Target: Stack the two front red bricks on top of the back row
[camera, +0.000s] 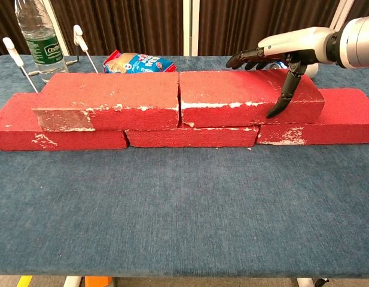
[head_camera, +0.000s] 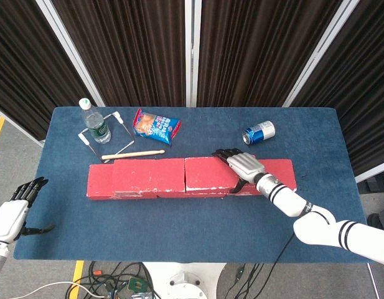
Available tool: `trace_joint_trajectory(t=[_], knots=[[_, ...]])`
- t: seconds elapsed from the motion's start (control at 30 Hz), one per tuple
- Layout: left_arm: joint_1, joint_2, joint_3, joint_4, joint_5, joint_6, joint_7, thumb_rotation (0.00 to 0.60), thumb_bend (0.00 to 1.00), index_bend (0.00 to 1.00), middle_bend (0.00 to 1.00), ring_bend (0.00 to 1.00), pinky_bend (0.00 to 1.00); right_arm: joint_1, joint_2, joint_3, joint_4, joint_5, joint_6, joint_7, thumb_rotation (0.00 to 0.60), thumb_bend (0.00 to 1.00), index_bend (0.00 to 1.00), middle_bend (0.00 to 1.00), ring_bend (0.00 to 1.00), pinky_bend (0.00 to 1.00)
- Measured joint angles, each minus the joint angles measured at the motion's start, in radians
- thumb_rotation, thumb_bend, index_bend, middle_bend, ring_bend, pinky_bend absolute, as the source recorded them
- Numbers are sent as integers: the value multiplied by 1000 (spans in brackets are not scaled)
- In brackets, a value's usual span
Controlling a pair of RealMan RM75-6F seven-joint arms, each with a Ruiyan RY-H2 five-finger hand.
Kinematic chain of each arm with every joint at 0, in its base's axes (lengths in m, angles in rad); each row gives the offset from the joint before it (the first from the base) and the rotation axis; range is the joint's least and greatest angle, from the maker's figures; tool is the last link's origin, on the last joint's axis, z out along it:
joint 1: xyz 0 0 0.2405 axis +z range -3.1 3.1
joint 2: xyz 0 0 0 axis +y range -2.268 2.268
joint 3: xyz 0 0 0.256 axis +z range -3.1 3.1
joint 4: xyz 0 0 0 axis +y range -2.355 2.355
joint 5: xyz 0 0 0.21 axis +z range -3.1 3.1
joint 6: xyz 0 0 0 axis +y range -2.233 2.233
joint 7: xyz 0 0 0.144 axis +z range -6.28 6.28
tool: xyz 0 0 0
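**Two bricks sit on the back row; right hand on the right one**

Where the bricks stand across the middle of the table (head_camera: 198,218), we find a lower row of three and two red bricks stacked on top. The upper left brick (camera: 109,98) and the upper right brick (camera: 244,95) lie end to end, nearly touching at a narrow seam, each bridging a joint in the lower row (camera: 190,136).

We see the right hand (camera: 283,51) resting over the right end of the upper right brick, fingers spread across its top toward the back edge and thumb (camera: 286,89) down against its front face. We judge the brick not to be held between thumb and fingers.

The left hand (head_camera: 14,212) hangs off the table's front left corner, fingers apart, holding nothing.

Toward the back edge we note a water bottle (head_camera: 95,124) at the left, a snack bag (head_camera: 155,126) beside it, a wooden stick (head_camera: 132,154) just behind the bricks, and a drink can (head_camera: 259,132) lying on its side at the right.
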Motion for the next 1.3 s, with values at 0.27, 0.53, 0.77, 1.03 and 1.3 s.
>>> trace_joint_trajectory(t=[0.27,0.53,0.77,1.03,1.3], knots=[[-2,-3,-3,4,-6,-4,-1,600,52,7,0,0,0,-12,22,5,-24,-28,9,21,600,0,0,0,0,0],[-5,-4,-4,-1,-6,-7,7,600,52,7,0,0,0,-38,104,-3,-104,-49,35,16,600,0,0,0,0,0],[-8,-1,-8,-16,-8,-7,23,600,51,7,0,0,0,-99,230,-9,-187,-80,112,10,600,0,0,0,0,0],[-14,2,-14,-31,-15,-10,46,600,51,7,0,0,0,-163,261,-30,-118,-61,178,-20,600,0,0,0,0,0],[-20,1,-18,-48,-27,-18,74,600,51,7,0,0,0,-166,174,-40,36,-6,165,-73,600,0,0,0,0,0]])
